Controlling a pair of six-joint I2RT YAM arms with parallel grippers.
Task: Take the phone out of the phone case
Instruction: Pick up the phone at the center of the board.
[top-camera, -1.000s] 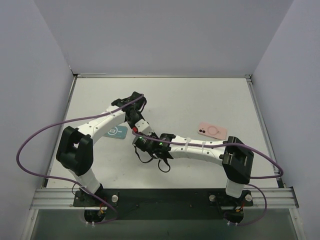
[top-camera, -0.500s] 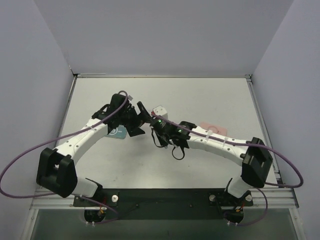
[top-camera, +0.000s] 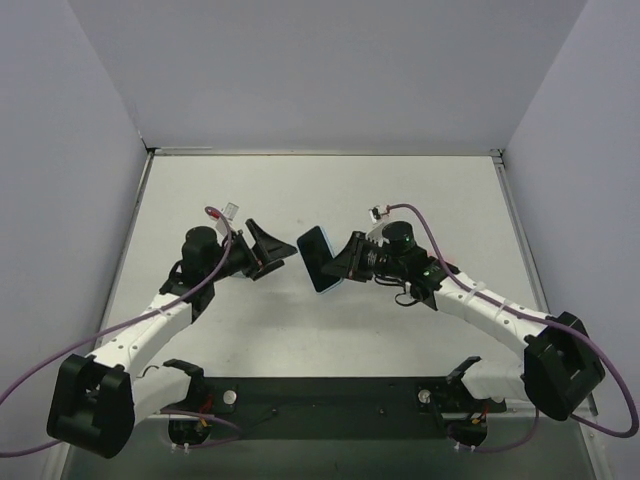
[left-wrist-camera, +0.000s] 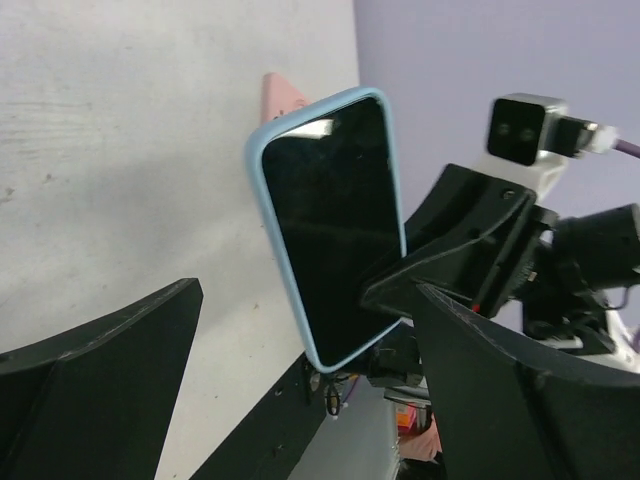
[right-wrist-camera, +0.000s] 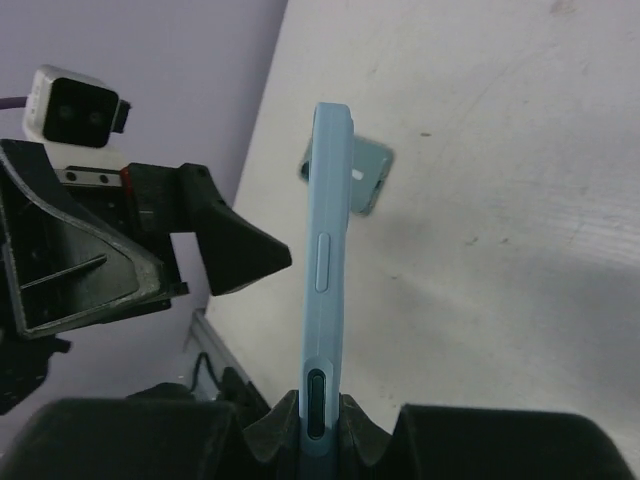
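The arms have drawn apart. The right tool clamps the black phone in its pale-blue soft case aloft, and the left tool, spread wide, must next pinch the case rim.

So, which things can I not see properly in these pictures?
- Pink item: left wrist view, only a corner shows behind the blue-cased phone.
- Teal item: right wrist view, the phone's edge covers part; unidentifiable.
- Phone's back: shown in no view.
- Right gripper: right wrist view, fingertips blurred and cut by the bottom edge.
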